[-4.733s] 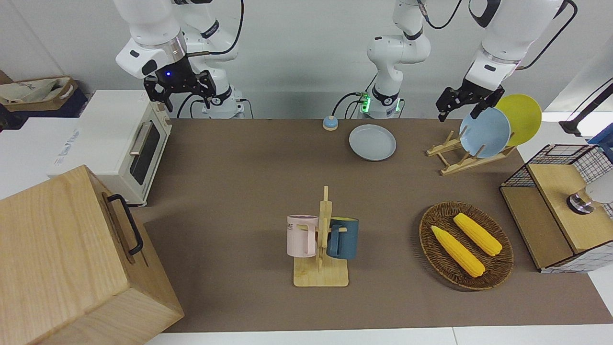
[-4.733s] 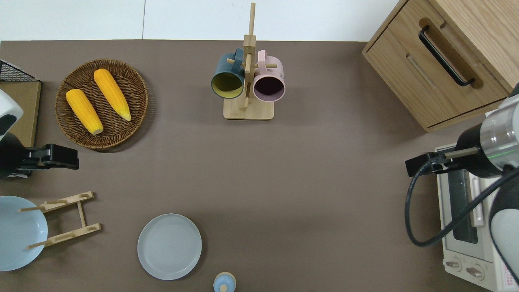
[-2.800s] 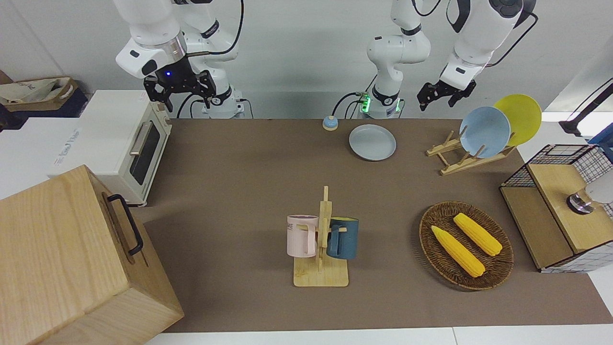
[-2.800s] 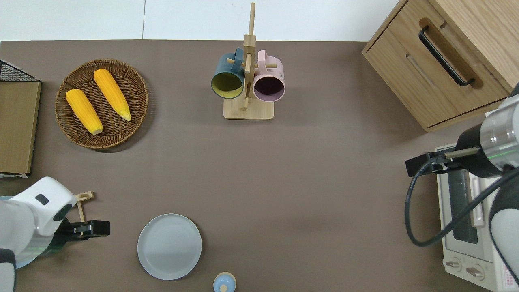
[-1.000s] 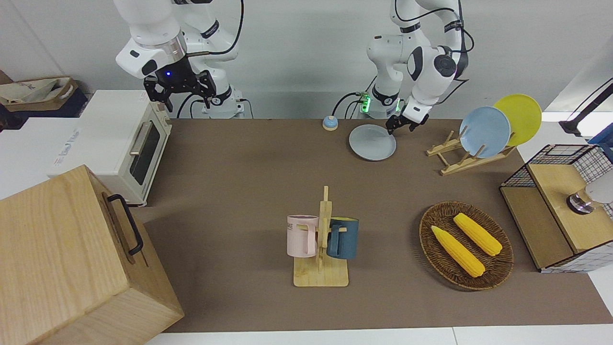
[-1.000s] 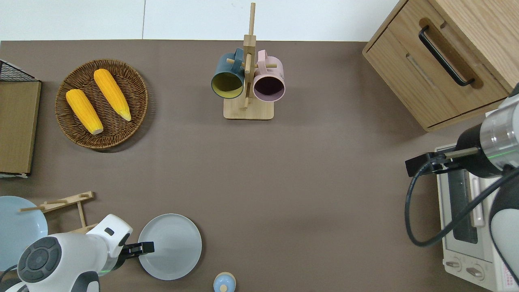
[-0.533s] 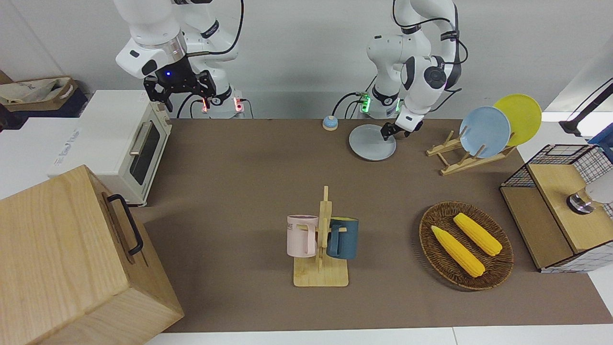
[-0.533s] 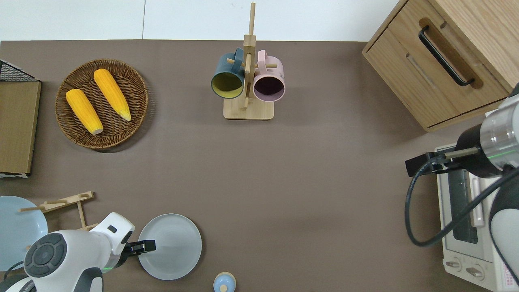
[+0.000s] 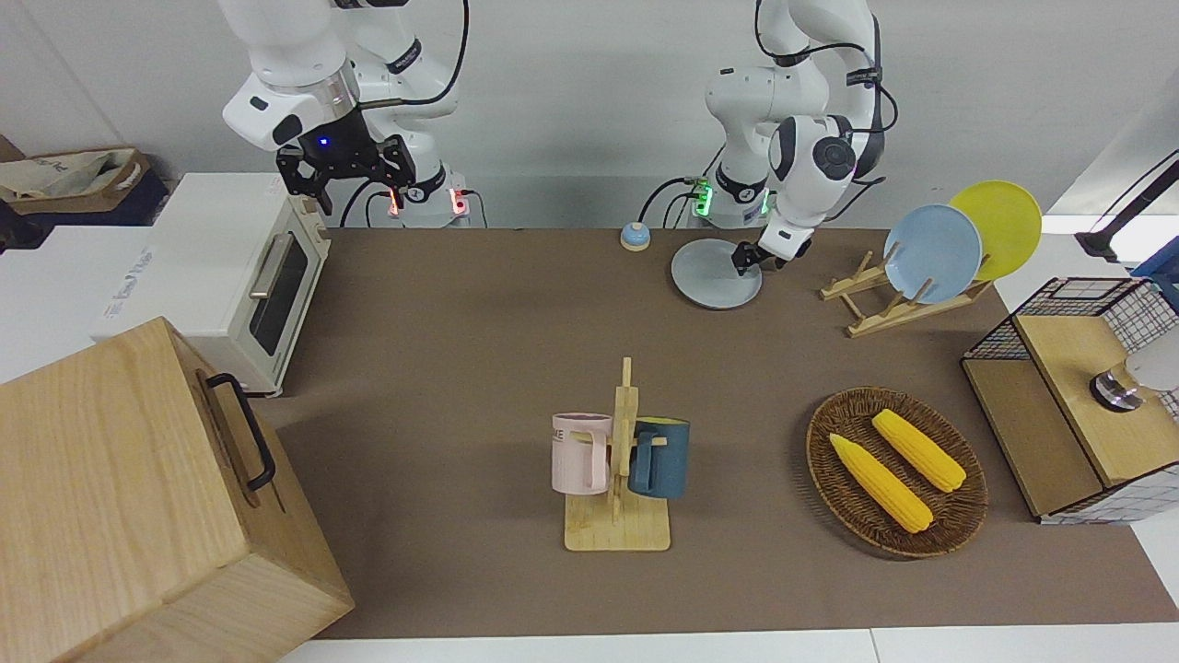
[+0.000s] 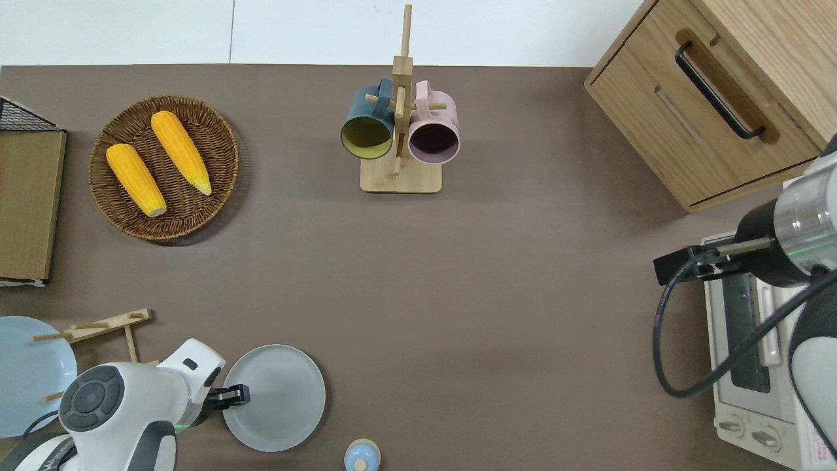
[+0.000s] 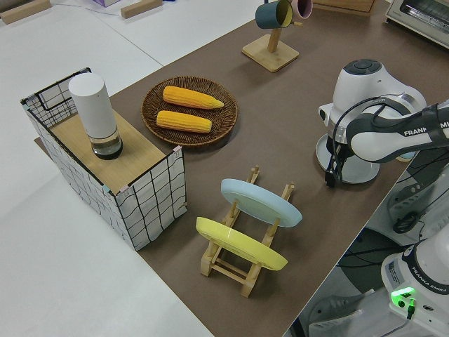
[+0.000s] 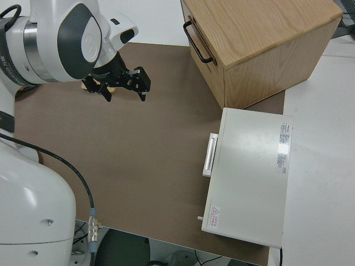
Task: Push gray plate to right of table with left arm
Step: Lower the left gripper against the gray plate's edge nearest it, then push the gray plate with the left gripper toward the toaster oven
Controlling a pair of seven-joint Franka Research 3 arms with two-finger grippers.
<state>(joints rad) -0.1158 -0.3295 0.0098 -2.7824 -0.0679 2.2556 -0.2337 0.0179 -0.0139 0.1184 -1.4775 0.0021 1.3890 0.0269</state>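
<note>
Gray plate: the round, pale gray plate with a shallow raised rim [image 10: 278, 398] lies flat on the matte brown tabletop [image 10: 458, 294], near the edge closest to the robots, toward the left arm's end.
Plate's neighbours: a small blue bell with a tan base [image 10: 361, 456] sits just beside it toward the right arm's end; a slatted wooden plate rack [image 9: 884, 299] stands near it toward the left arm's end.
Left gripper: the black two-finger gripper of the white left arm [image 10: 234, 394] is down at the plate's rim on the side toward the left arm's end.
Left jaws: narrow and close together in the overhead and left side views; I cannot tell whether they are fully closed, or whether they touch the rim.
Hidden by the arm: in the left side view the white forearm covers much of the plate; only a crescent of it [image 11: 365, 173] shows.
Rack contents: a sky-blue plate [image 9: 932, 253] and a yellow plate [image 9: 1002, 226] lean in the rack; the overhead view cuts the blue one at its edge.
Right arm: parked; its black gripper [image 12: 120, 86] has its jaws spread apart, holding nothing.
Farther off: a wooden mug stand [image 10: 400, 157] with a dark teal mug [image 10: 366, 127] and a pink mug [image 10: 433, 134].
Also: a woven basket [image 10: 163, 226] holding two corn cobs [image 10: 157, 160].
</note>
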